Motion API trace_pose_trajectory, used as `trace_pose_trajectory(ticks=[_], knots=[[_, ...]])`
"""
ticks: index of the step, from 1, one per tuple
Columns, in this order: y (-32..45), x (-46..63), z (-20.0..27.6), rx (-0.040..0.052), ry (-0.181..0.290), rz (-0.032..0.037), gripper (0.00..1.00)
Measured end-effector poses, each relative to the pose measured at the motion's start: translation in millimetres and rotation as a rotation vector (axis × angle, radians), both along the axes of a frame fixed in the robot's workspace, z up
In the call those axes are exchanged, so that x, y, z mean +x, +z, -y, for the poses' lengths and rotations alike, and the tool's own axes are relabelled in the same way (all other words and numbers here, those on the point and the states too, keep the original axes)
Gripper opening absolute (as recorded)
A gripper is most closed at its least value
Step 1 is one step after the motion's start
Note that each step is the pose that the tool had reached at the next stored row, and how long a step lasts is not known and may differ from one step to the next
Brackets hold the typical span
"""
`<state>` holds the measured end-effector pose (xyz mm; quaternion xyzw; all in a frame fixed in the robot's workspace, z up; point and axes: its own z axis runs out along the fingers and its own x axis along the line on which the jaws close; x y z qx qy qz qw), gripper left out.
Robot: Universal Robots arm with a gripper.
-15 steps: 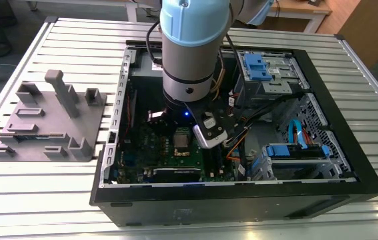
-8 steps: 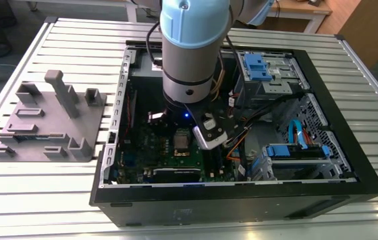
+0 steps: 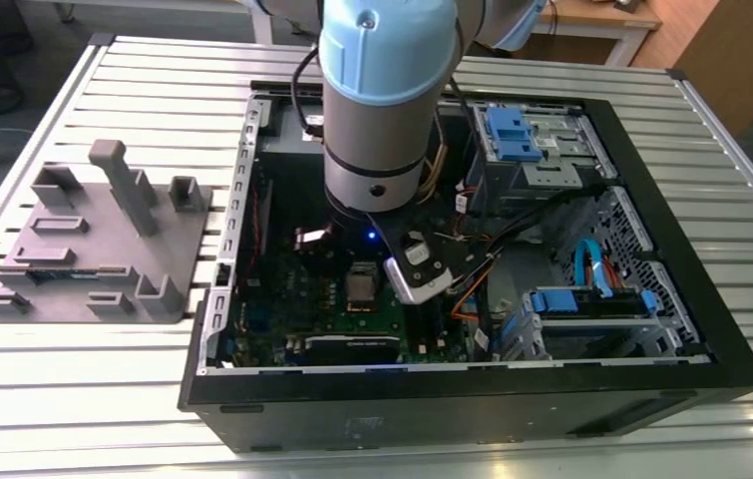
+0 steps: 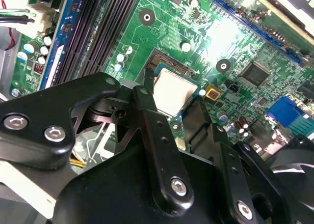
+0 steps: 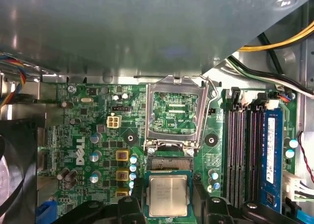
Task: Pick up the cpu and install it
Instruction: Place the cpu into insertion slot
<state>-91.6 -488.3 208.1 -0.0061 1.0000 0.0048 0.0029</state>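
Jaws pinching cpu point(image 5: 168, 195) over open socket point(image 5: 169, 163) on motherboard point(image 5: 64, 135) inside computer case point(image 3: 483, 397).

In the exterior view room light falls bright on the slatted table point(image 3: 70, 399), while the inside of the computer case point(image 3: 735, 369) lies dim beneath the arm point(image 3: 383, 100). In the second wrist view a white glare point(image 4: 223, 32) washes out the motherboard point(image 4: 162, 22) just beyond the gripper point(image 4: 170, 102), itself dark. In the first wrist view the cpu point(image 5: 168, 195) clamped between its fingers point(image 5: 128, 205) shines pale, and the metal wall point(image 5: 122, 32) farther ahead shows a hazy grey sheen.
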Motion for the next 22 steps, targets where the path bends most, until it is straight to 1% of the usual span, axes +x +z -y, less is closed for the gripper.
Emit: trace_pose_trajectory(ticks=[8,16,22], knots=[[-9.0,0.4,0.2,-0.0015,-0.001,0.0000,0.47],[-10.5,3.0,0.3,-0.0015,-0.001,0.0000,0.47],[-14.7,3.0,0.3,0.0016,-0.001,0.0001,0.47]])
